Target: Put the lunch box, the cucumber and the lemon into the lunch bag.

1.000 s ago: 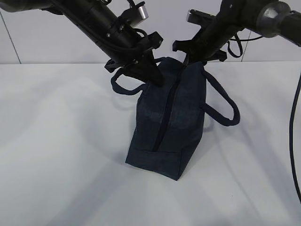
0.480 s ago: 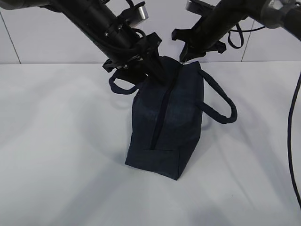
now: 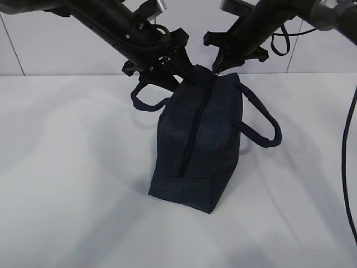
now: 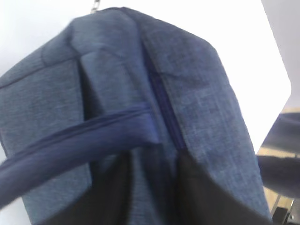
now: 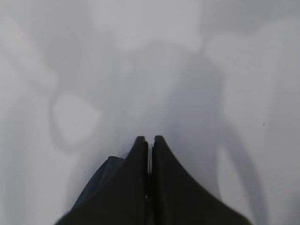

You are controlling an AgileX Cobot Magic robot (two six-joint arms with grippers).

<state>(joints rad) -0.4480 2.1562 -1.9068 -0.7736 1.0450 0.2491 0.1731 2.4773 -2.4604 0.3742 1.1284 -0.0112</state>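
Between the black fingers of the left gripper (image 4: 154, 187), which stand spread apart at the bottom of its wrist view, lies the far end of the lunch bag (image 3: 198, 142), with the zipper (image 4: 161, 101) running away from the gripper along the top and one handle (image 4: 75, 140) crossing just ahead of the left finger; whether those fingers touch the cloth I cannot tell. Just beside it, across the same end of the bag, the right gripper (image 5: 150, 143) has its fingers pressed together, and from the exterior view its tip sits at the bag's top far corner; whether it pinches a bit of fabric or the pull there is hidden. Outward from both, the bag stands upright on the white worktop (image 3: 67, 184), the second handle (image 3: 262, 123) looping off to the right gripper's side. The zipper looks drawn shut along its whole visible length, and no lunch box, cucumber or lemon lies anywhere on the worktop, so I judge the packing finished, with only the letting go left. The left wrist view shows the seam and a small metal bit at the bag's near end; the right wrist view gives mostly bare worktop and shadows.
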